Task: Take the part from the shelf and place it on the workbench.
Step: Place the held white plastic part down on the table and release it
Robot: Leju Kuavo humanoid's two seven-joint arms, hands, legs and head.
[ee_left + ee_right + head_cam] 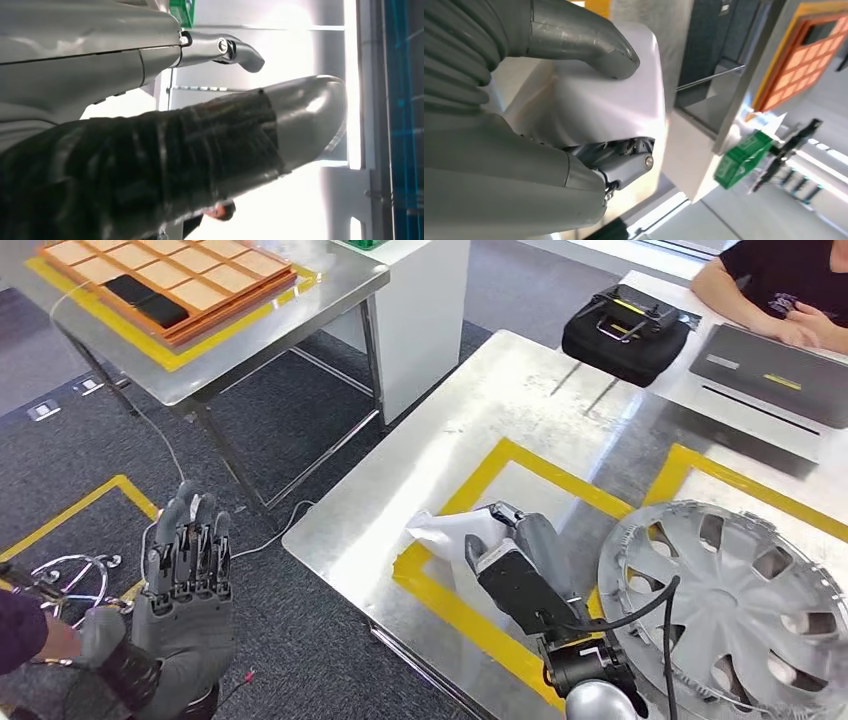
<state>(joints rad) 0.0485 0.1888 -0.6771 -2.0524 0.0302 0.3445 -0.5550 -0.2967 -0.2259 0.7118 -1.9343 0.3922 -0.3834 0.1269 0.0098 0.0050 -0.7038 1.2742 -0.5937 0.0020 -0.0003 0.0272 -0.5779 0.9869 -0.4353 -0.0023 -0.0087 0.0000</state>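
Note:
My right hand (505,560) grips a white glossy part (445,530) over the steel workbench (400,500), at the near-left corner of a yellow-taped rectangle. I cannot tell whether the part touches the surface. In the right wrist view the thumb (589,40) presses on the white part (589,105) and the fingers wrap beneath it. My left hand (185,585) hangs over the grey floor to the left of the bench, fingers straight and apart, holding nothing. The left wrist view shows its thumb (210,140) close up.
A silver wheel cover (740,610) lies on the bench right of my right hand. A black bag (625,330) and a grey laptop (770,370) with a person (770,280) stand at the back. An orange grid tray (170,275) sits on a second table. A person's sleeve (20,630) is at lower left.

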